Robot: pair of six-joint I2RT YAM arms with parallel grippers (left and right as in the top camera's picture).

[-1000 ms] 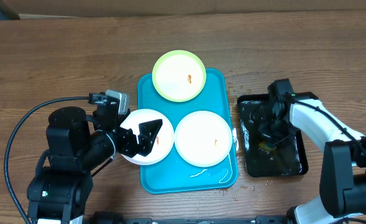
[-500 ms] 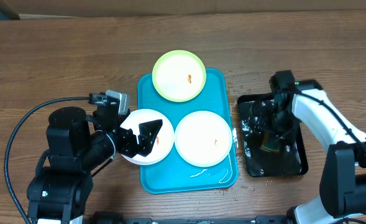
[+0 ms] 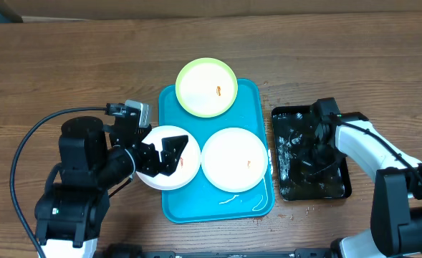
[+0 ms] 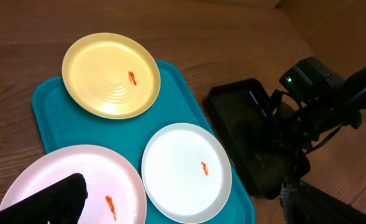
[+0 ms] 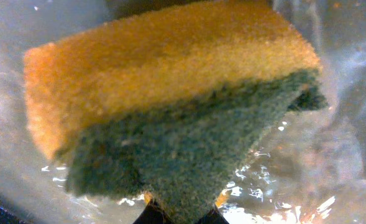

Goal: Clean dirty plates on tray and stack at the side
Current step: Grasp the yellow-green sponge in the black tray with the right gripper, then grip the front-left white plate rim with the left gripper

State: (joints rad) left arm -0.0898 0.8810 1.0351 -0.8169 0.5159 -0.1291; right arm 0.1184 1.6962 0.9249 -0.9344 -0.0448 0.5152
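The turquoise tray [image 3: 218, 206] holds a plate with a pale yellow-green rim [image 3: 207, 87] at its far end and a white plate [image 3: 234, 159] at the near right. A second white plate [image 3: 169, 159] overlaps the tray's left edge. Each has an orange-red smear. My left gripper [image 3: 164, 158] is open and hovers over the left white plate [image 4: 102, 180], one finger above it. The left wrist view also shows the yellowish plate [image 4: 108, 74], the other white plate [image 4: 186, 171] and the tray [image 4: 46, 106]. My right gripper [image 5: 183, 214] is shut on a yellow and green sponge [image 5: 170, 99].
A smaller black tray [image 3: 339, 190] with water in it stands right of the turquoise tray; my right gripper [image 3: 314, 154] is down inside it. It also shows in the left wrist view [image 4: 238, 124]. Bare wooden table lies around both trays.
My right gripper has moved about inside the black tray; the sponge no longer shows from overhead. My left arm has shifted slightly.
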